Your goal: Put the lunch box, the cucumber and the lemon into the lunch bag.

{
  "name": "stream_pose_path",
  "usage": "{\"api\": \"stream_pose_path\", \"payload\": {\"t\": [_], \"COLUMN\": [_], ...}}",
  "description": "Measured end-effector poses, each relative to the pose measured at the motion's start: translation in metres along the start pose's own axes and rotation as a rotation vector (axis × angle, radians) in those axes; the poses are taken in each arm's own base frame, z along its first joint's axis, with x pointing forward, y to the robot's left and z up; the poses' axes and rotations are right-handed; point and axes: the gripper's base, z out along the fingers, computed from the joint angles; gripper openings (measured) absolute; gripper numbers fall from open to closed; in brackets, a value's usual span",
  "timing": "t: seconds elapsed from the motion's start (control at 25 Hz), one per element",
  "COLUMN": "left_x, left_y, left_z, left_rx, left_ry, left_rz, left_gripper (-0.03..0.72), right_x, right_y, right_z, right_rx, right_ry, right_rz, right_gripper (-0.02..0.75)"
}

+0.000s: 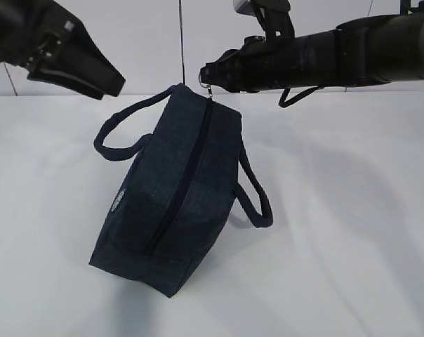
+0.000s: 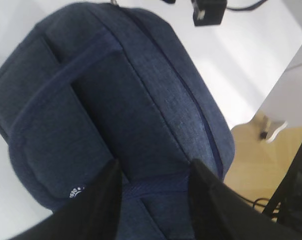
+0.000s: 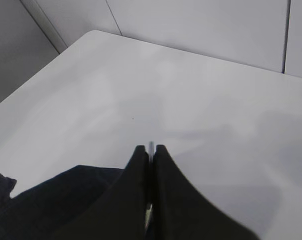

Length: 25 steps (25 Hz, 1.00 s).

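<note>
The dark navy lunch bag (image 1: 180, 189) stands on the white table with its zipper (image 1: 187, 175) shut along the top. My right gripper (image 1: 206, 76) is shut on the metal ring pull (image 1: 210, 90) at the bag's far end; in the right wrist view (image 3: 150, 148) a thin sliver of metal shows between the closed fingers. My left gripper (image 1: 114, 84) is open and empty, raised above and left of the bag. In the left wrist view (image 2: 156, 192) the bag (image 2: 116, 100) fills the space below its spread fingers. The lunch box, cucumber and lemon are out of view.
The bag's loop handles (image 1: 114, 137) (image 1: 257, 200) hang out to either side. The white logo (image 1: 117, 200) is on the left face. A white wall stands behind the table (image 1: 352, 210). The left wrist view shows the table's edge, wooden floor (image 2: 261, 165) and cables.
</note>
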Motion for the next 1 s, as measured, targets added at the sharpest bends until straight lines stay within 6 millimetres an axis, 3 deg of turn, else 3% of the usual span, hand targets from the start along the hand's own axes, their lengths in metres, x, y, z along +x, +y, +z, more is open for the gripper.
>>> {"api": "stream_pose_path", "payload": {"t": [0.28,0.72,1.0], "left_x": [-0.012,-0.026,-0.024], "left_y": [-0.013,-0.027,-0.02], "left_z": [0.032,0.054,0.066], "left_rx": [-0.059,-0.084,-0.137], "left_ry": [0.108,0.143,0.178], "left_rz": [0.044,0.057,0.041], "left_gripper": [0.3,0.3,0.3], "right_x": [0.0,0.0,0.0], "right_y": [0.0,0.0,0.001], "right_z": [0.0,0.0,0.0], "right_rx": [-0.001,-0.001,-0.013], "right_ry": [0.0,0.0,0.0], "right_rz": [0.0,0.008,0.013], "right_gripper": [0.0,0.0,0.0]}}
